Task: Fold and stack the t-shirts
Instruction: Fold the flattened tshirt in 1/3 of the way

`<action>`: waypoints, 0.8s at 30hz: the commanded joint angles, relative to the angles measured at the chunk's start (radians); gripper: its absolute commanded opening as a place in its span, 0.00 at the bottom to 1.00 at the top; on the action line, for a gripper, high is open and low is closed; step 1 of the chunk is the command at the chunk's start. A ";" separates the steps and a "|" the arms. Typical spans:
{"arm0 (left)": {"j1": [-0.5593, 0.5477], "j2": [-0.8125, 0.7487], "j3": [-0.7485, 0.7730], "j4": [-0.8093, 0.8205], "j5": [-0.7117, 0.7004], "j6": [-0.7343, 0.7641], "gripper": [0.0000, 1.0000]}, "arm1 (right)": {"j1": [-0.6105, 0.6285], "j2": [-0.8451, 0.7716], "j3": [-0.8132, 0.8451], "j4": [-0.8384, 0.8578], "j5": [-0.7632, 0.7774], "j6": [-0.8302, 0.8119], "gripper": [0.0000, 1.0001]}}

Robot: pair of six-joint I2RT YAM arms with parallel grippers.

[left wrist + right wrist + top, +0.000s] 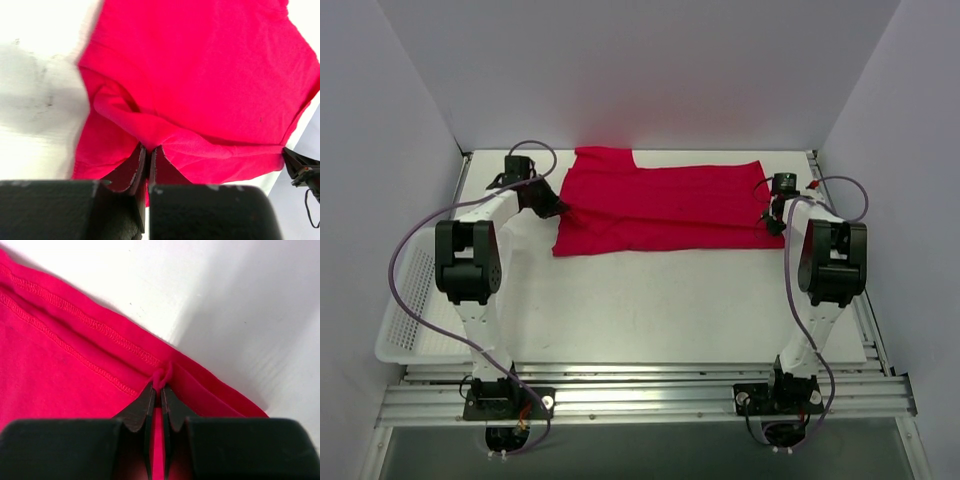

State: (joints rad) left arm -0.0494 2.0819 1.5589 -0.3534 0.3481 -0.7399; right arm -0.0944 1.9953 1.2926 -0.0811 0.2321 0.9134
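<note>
A bright red t-shirt (660, 205) lies spread across the back of the white table, partly folded lengthwise. My left gripper (556, 207) is shut on a pinch of cloth at the shirt's left edge; the left wrist view shows the red cloth (200, 75) bunched between the fingertips (148, 148). My right gripper (772, 221) is shut on the shirt's right edge; the right wrist view shows the stitched hem (90, 335) pinched at the tips (160, 386). The neck tag is hidden.
A white plastic mesh basket (408, 310) stands at the left table edge beside the left arm. White walls close in the back and both sides. A metal rail (640, 395) runs along the near edge.
</note>
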 commanded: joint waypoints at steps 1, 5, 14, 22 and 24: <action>0.022 -0.031 -0.016 0.047 -0.034 0.005 0.02 | -0.010 0.037 0.031 -0.017 0.027 0.016 0.00; 0.022 -0.017 -0.005 0.042 -0.034 0.005 0.02 | -0.010 0.046 0.040 -0.011 0.030 0.019 0.00; 0.023 0.024 0.042 0.044 -0.034 -0.018 0.10 | -0.011 0.027 0.066 0.032 0.006 -0.010 0.81; 0.034 0.226 0.374 -0.010 0.021 -0.055 0.91 | 0.038 -0.075 0.122 -0.009 0.090 -0.024 1.00; 0.040 0.283 0.464 -0.018 0.052 -0.079 0.95 | 0.085 -0.141 0.103 -0.003 0.142 -0.036 1.00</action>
State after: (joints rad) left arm -0.0257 2.3138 1.8881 -0.3630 0.3534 -0.7929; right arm -0.0753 1.9942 1.3754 -0.0536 0.2668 0.8967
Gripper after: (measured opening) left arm 0.928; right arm 0.996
